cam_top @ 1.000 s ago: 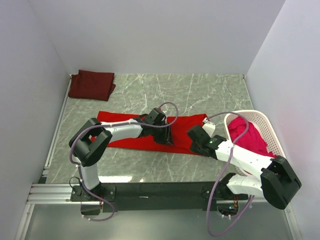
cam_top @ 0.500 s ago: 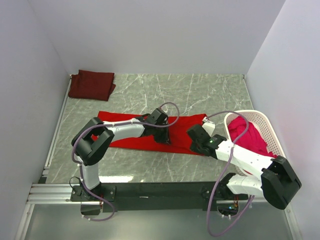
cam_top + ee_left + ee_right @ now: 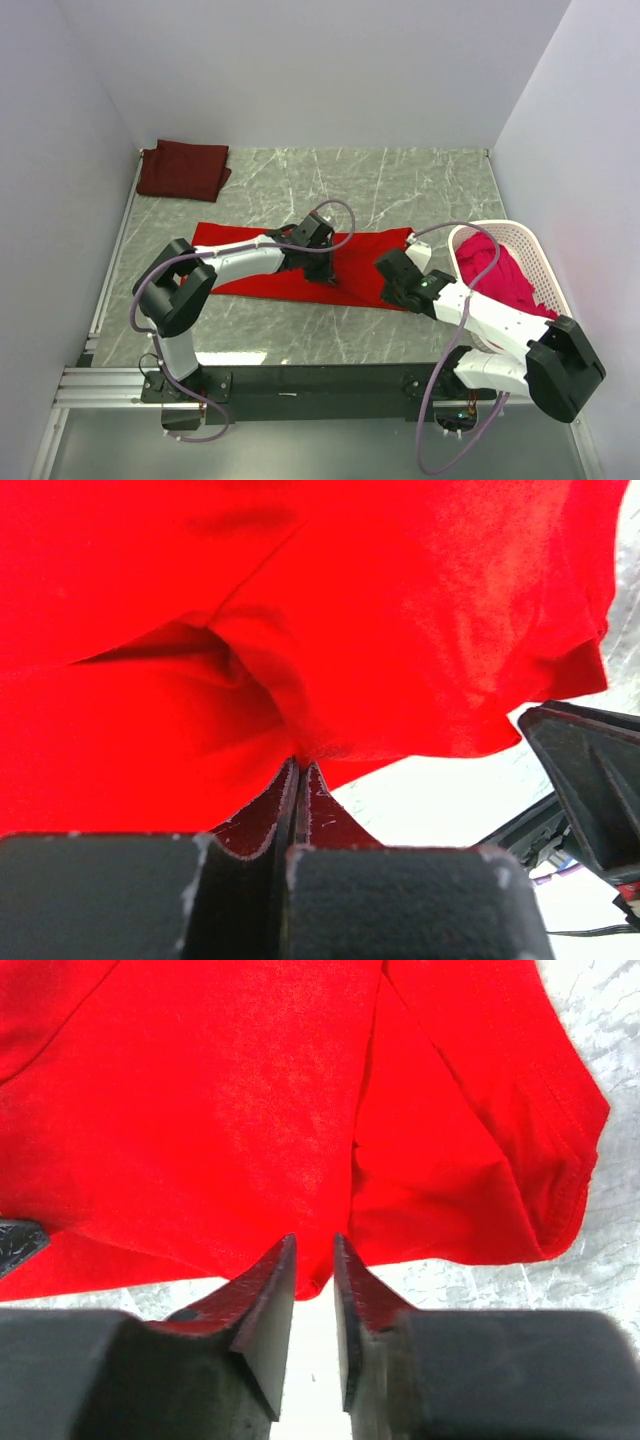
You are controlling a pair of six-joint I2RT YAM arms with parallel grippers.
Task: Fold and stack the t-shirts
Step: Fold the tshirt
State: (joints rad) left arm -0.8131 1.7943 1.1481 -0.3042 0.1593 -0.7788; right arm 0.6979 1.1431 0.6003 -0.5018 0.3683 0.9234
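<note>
A bright red t-shirt (image 3: 358, 265) lies spread lengthwise across the middle of the marble table. My left gripper (image 3: 325, 272) is at its near edge, shut on a pinch of the red cloth (image 3: 350, 610), with the jaws (image 3: 300, 766) pressed together. My right gripper (image 3: 392, 290) is at the shirt's near right corner. Its jaws (image 3: 315, 1250) stand a narrow gap apart with nothing caught between them. A dark maroon t-shirt (image 3: 183, 168) lies folded at the far left corner. Pinkish-red t-shirts (image 3: 495, 265) fill the basket.
A white perforated basket (image 3: 530, 245) stands at the right, close to the right arm. White walls close in the table on the left, back and right. A metal rail (image 3: 110, 285) runs along the table's left edge.
My left gripper has shut on a pinch of the red cloth. The right arm has barely moved.
</note>
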